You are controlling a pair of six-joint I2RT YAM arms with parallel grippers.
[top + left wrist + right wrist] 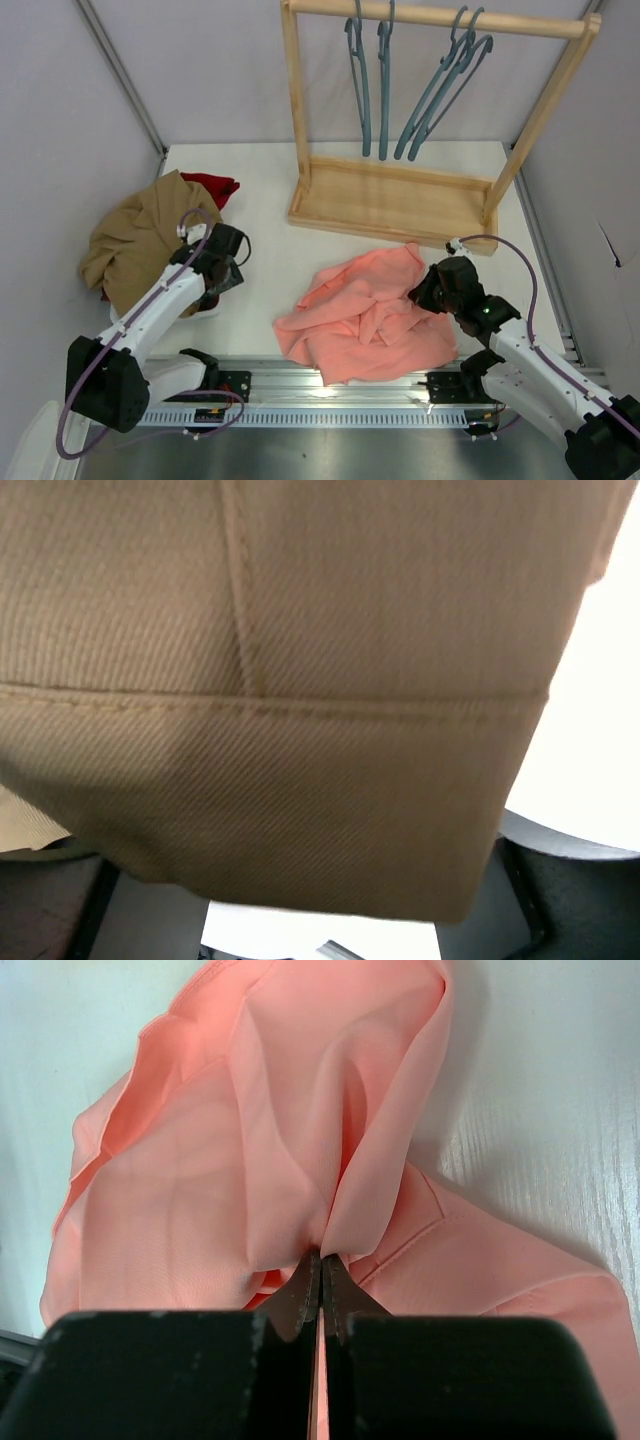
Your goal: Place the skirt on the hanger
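The right gripper [321, 1260] is clamped on a fold of the skirt [250, 1150], which lies bunched on the counter [270, 200] just ahead of it. The tan garment [300, 680] fills much of the wrist view of the left gripper [225, 262], which is open.

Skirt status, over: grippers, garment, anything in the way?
Right gripper shut on skirt, crumpled on table. Left gripper against tan garment, open. Hangers all on rack. Nothing between skirt and rack.
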